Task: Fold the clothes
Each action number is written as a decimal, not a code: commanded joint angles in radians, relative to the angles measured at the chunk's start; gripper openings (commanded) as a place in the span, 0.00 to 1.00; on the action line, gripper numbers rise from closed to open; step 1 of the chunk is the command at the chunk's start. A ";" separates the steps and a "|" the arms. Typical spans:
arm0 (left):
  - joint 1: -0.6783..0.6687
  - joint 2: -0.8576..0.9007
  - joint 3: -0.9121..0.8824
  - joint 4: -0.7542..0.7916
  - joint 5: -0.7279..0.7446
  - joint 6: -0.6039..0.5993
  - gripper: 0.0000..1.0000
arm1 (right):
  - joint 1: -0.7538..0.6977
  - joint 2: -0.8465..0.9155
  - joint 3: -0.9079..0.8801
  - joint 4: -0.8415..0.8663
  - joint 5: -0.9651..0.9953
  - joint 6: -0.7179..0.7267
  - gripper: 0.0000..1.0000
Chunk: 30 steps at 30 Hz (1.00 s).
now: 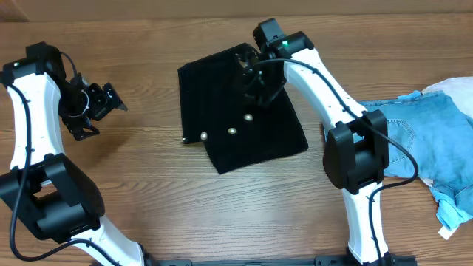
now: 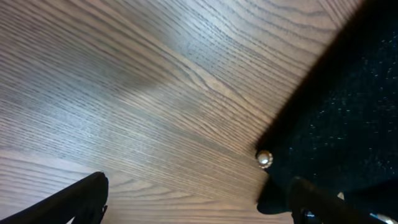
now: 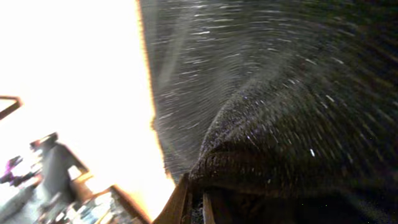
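Right jaws pinch black knit garment [image 1: 262,144] — denim [image 1: 436,140] apart.

brown wood-grain table [image 1: 185,210] fills overhead view; right wrist view washed out bright at left.

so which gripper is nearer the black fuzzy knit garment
Right. The right gripper is shut on a fold of the black fuzzy knit garment; the left gripper hangs open over the wooden table beside it.

A black fuzzy knit garment [image 1: 222,111] lies folded; light-blue denim [image 1: 436,148] sits crumpled well apart.
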 commanded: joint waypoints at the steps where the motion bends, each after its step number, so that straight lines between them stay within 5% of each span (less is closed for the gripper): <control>1: 0.043 -0.024 0.019 0.001 -0.002 0.023 0.94 | 0.073 -0.026 0.049 0.013 -0.164 0.059 0.04; 11: 0.114 -0.026 0.198 -0.132 -0.002 0.060 0.89 | 0.313 -0.035 0.048 0.198 -0.046 0.238 0.04; 14: 0.113 -0.026 0.209 -0.154 0.027 0.086 0.89 | 0.314 -0.037 0.049 0.185 -0.005 0.237 0.33; 17: 0.100 -0.026 0.209 -0.158 0.097 0.126 0.89 | 0.288 -0.074 0.050 0.165 0.024 0.227 0.77; 20: 0.065 -0.026 0.209 -0.159 0.103 0.130 0.90 | 0.251 -0.159 0.088 0.064 0.230 0.213 1.00; 23: 0.010 -0.026 0.209 -0.168 0.102 0.137 0.90 | 0.167 -0.217 0.144 -0.071 0.408 0.213 1.00; 30: -0.190 -0.025 0.206 -0.183 0.102 0.126 0.94 | -0.130 -0.218 0.030 -0.196 0.412 0.146 1.00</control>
